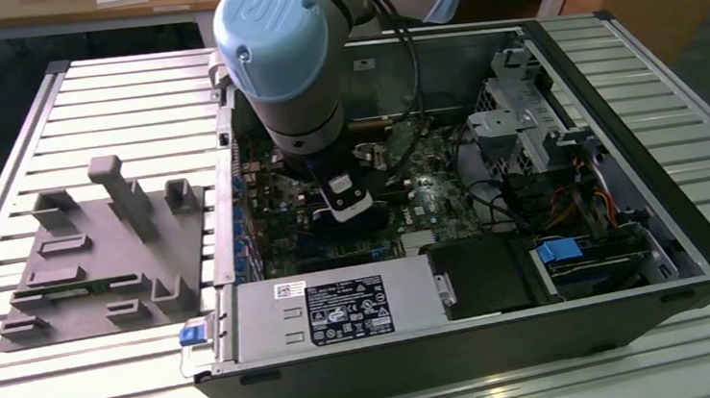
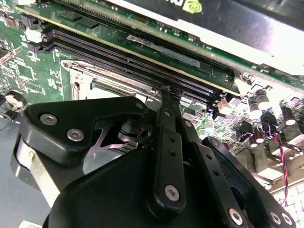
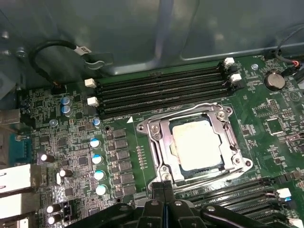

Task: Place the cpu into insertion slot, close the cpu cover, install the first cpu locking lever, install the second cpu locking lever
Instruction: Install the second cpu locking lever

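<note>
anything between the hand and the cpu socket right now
Nothing visible. In the first wrist view the hand sits right at the edge of the cpu cover, which lies flat over the cpu in the insertion slot, with no cable or part between them.

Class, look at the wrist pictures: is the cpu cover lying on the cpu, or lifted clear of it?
Touching. In the first wrist view the cpu cover lies flat around the cpu, its frame overlapping the chip's edges with no visible gap.

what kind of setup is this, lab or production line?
Likely a lab test bench: an open computer case lies on a slatted metal table, a grey fixture block sits beside it, and wooden desks stand behind.
</note>
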Robot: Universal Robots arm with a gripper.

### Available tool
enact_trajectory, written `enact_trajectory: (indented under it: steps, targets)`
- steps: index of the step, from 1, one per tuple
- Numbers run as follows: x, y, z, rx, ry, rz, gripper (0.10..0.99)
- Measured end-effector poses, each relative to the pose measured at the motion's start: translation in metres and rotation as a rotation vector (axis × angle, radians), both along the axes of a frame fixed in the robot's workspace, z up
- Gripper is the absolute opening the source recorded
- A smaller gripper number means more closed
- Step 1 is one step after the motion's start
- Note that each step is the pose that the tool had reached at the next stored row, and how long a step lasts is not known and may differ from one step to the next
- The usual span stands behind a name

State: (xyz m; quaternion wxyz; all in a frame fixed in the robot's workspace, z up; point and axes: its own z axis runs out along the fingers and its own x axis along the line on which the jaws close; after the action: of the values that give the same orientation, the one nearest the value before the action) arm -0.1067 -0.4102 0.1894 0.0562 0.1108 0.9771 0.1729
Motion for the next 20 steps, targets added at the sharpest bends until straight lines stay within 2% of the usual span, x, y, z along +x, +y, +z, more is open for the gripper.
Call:
enact_trajectory:
  steps: [12, 20]
  targets:
    - [-0.0047, 0.0054, -0.0028, 0.0, -0.0003, 0.0, 0.102]
    - [-0.0054, 0.0057, -0.0024, -0.002, -0.0001, 0.0, 0.102]
